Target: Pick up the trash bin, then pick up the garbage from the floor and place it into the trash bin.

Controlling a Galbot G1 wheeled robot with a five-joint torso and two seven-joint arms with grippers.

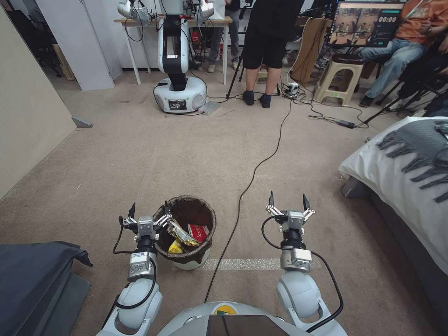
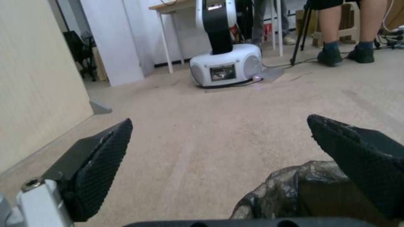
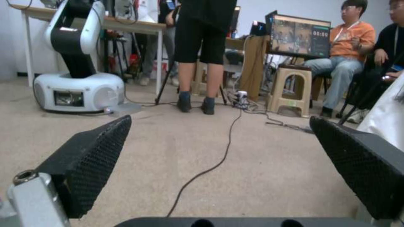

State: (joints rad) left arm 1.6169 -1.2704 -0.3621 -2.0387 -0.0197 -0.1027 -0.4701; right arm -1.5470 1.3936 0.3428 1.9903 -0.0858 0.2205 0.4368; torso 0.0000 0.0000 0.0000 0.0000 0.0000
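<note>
The trash bin, a small white bucket with a dark liner folded over its rim, stands on the carpeted floor just ahead of me. Garbage lies inside it: a gold wrapper, a red wrapper and a yellow piece. My left gripper is open at the bin's left rim, with one finger over the liner's edge. My right gripper hangs open over bare carpet to the right of the bin, holding nothing.
A black cable runs across the carpet between bin and right gripper. A bed with a grey blanket borders the right side. A dark grey cover lies at lower left. A beige panel stands left, another robot's base far ahead.
</note>
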